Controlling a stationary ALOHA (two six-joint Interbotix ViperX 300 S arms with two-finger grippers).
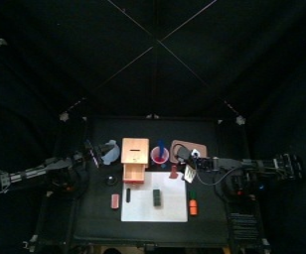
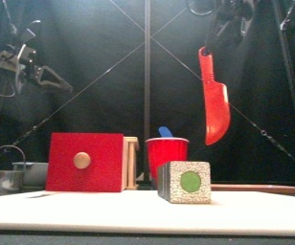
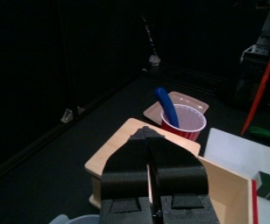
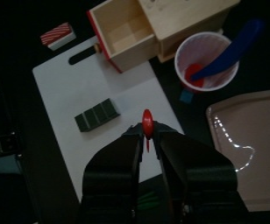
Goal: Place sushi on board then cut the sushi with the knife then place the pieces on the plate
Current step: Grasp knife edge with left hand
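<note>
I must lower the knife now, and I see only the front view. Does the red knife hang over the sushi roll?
Observer: No. The right gripper holds the red knife farther back than the sushi roll, nearer the pink tray.
Operator: Does the roll lie fully on the board?
Observer: Yes, fully on the white cutting board, its joined blocks running front to back.
Operator: And the left arm?
Observer: The left gripper is shut, holding nothing, near the wooden box.

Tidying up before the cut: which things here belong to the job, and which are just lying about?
Job: sushi, board, red knife in right gripper, tray.
Lying about: box, cup, blue knife, red-white toy, orange toy.
</note>
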